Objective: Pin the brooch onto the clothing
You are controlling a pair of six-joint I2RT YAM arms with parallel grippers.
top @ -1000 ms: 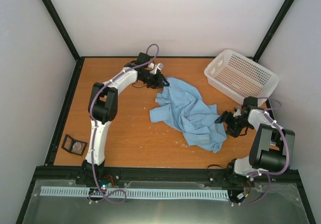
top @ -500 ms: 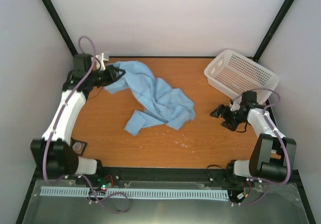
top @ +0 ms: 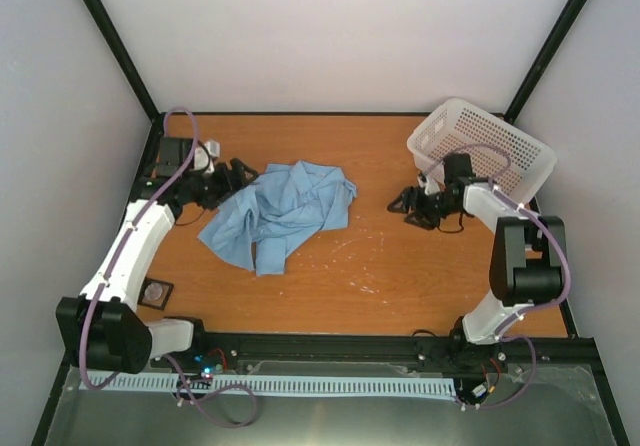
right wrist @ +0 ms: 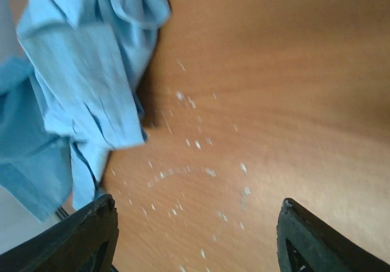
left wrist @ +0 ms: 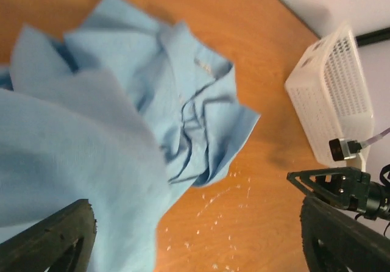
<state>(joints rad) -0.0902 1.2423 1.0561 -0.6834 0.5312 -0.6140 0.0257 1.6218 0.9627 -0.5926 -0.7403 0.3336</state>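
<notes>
The shirt [top: 280,211] is seen crumpled left of centre on the desk [top: 330,276], its length running lower left to upper right. The left claw [top: 242,172] is held spread, empty, at its upper-left edge; the right claw [top: 398,204], spread too, right of centre. The brooch [top: 155,290] is found in the tray [top: 164,300] at lower left, nearer the left arm

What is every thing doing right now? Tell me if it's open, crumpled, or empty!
Light blue button-up shirt: crumpled in a heap on the table, unheld.
Small round brooch disc: lying in the small black square tray, not pinned.
White perforated plastic basket: upright, looks empty.
Left gripper: open, beside the shirt.
Right gripper: open, holding nothing.
</notes>
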